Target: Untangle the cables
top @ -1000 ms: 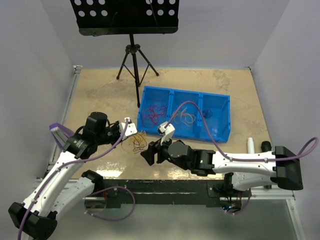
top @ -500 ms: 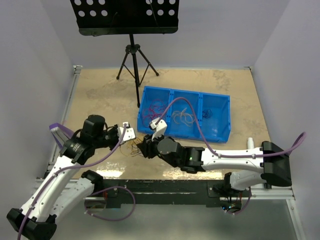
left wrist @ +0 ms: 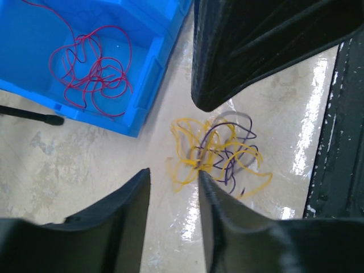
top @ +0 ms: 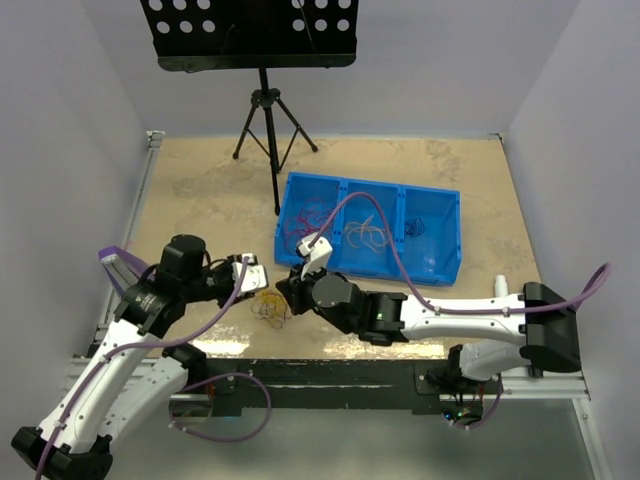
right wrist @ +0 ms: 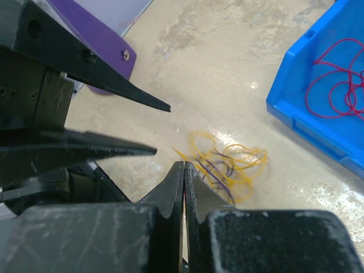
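The cables (left wrist: pixel 219 153) lie as a loose tangle of yellow and purple strands on the bare table (top: pixel 200 180), near its front edge and just outside the near-left corner of the blue bin (top: pixel 440 275). They are not in any compartment.

The right tool (right wrist: pixel 183 165) is closed, its two fingers pressed flat against each other. Its tip hangs well above the table, at the right edge of the tangle. Whether a strand is pinched between the fingers cannot be told. From the left wrist this tool shows as a dark wedge hanging over the far side of the tangle.

The left tool (left wrist: pixel 173 173) faces it from the other side. Its fingers stand a narrow way apart with nothing between them, and the tangle lies just beyond their tips, not touching either finger. The two tools point at each other across the cables.

Inside the bin, loose red wires (left wrist: pixel 91 71) lie in the leftmost compartment, pale wires (top: pixel 368 237) in the middle one and a few dark wires (top: pixel 417 226) in the right one. A black music stand (top: pixel 265 100) rises at the far edge of the table.
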Robot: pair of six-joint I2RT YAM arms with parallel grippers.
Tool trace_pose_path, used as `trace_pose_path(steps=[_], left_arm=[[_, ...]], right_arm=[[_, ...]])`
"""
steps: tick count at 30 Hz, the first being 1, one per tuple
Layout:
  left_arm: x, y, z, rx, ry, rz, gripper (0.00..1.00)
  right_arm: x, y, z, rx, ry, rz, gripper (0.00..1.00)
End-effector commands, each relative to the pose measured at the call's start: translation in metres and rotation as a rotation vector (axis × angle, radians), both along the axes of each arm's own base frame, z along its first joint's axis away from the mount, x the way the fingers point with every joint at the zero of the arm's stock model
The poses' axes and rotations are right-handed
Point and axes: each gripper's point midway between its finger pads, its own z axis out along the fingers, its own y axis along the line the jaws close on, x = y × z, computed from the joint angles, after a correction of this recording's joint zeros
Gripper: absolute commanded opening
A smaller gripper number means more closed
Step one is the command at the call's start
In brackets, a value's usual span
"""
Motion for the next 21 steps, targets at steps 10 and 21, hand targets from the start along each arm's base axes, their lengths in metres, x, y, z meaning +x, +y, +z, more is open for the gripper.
trace_pose_path(steps=[10,21], left_arm=[[0.005,0.001,-0.023,0.006,-0.001,0.013,0.46],[0.024,0.011,-0.01,0.018,-0.034,0.13,0.45]], right_arm=[[-0.002,-0.035,0.041,0.085,-0.004,-0.05,0.0],[-0.018,0.015,-0.059,-0.093,0.048,0.119,0.52]])
